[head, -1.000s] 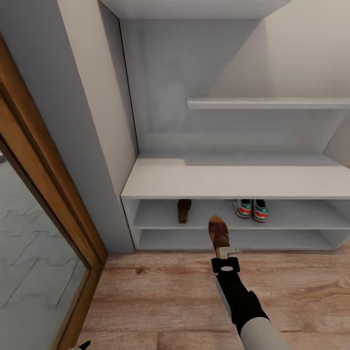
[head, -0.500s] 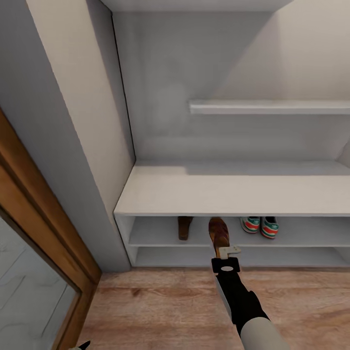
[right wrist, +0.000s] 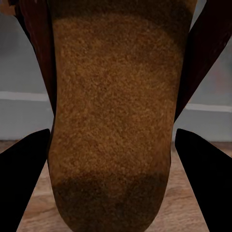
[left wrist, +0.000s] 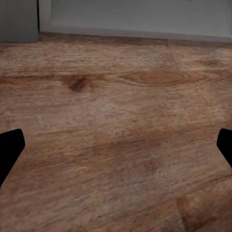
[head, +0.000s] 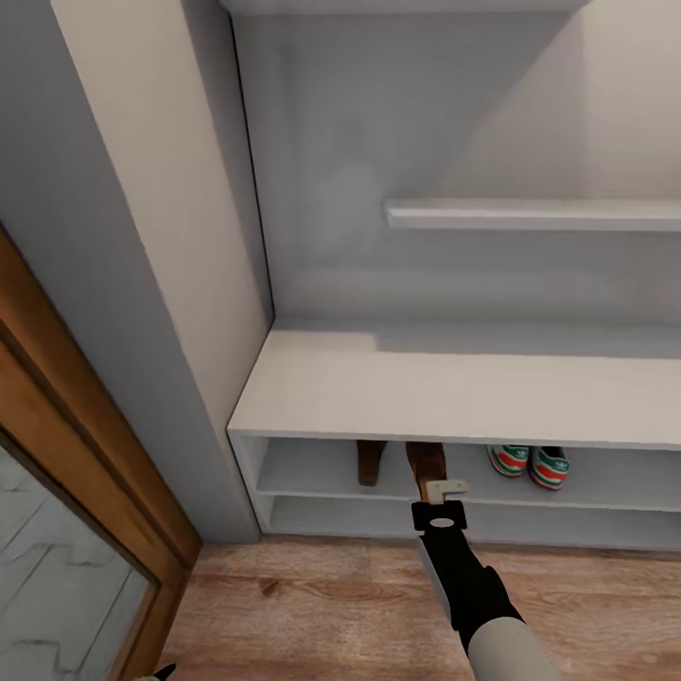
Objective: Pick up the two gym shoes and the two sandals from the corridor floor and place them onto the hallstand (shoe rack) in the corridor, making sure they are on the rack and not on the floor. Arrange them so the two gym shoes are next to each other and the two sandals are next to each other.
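Note:
The hallstand [head: 435, 392] is a pale low bench with two open shelf levels. On its upper shelf level one dark brown sandal [head: 370, 462] stands at the left, and the two gym shoes [head: 529, 464] sit side by side to the right. My right gripper [head: 441, 493] is shut on the second sandal [head: 426, 463], whose toe reaches under the bench top just right of the first sandal. In the right wrist view its tan footbed [right wrist: 113, 111] lies between my black fingers [right wrist: 24, 183]. My left gripper [left wrist: 116, 145] is open over the bare corridor floor [left wrist: 116, 96].
A floating wall shelf [head: 530, 214] hangs above the bench at the right. A white wall corner and a wood-framed glass door [head: 76, 435] stand close at the left. Wood-plank floor [head: 322, 596] lies between me and the hallstand.
The view has closed in on the hallstand. The held sandal has gone forward from in front of the shelves to partly under the bench top, beside the other sandal.

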Motion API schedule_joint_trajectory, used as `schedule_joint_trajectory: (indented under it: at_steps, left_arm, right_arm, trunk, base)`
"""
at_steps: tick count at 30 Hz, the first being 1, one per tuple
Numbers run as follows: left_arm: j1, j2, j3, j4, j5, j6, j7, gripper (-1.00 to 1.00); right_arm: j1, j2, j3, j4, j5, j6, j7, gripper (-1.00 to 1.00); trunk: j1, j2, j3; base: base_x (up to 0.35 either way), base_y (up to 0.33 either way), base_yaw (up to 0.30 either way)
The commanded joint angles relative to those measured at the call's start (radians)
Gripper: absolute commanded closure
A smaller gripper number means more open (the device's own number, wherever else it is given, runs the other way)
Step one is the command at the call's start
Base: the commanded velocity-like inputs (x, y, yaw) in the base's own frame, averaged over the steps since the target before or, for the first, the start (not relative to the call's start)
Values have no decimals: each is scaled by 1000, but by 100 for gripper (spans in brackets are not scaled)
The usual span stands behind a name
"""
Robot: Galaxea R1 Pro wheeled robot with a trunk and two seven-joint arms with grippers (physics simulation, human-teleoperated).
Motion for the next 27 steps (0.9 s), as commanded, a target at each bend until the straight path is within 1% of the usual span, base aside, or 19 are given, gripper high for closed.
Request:
schedule_joint_trajectory:
  at_steps: [1,9,16,24,27]
  left_arm:
    - [-1,-1,8,0,-7,-4,-6,-100]
    - [-1,-1,8,1,-7,-4,-6,-100]
    - [-1,-1,8,1,-7,-4,-6,-100]
    - [-1,-1,8,1,-7,-4,-6,-100]
    - [-1,-1,8,1,-7,-4,-6,-100]
  right_arm:
    - [0,1,-3,-1,9,7,1,100]
    - [0,1,-4,-1,9,7,2,100]
    - [0,1,-4,-1,9,7,2,100]
    - [0,1,-5,-1,9,7,2,100]
    - [0,1,-5,-1,9,7,2,100]
  trunk:
    - [0,0,-1]
    - [0,0,-2]
    - [0,0,-8]
    - [0,0,-8]
    - [0,0,-8]
  base:
    - [172,0,1]
    - [277,0,32]
    - [31,0,133]
    - [8,0,11]
    - [124,0,1]
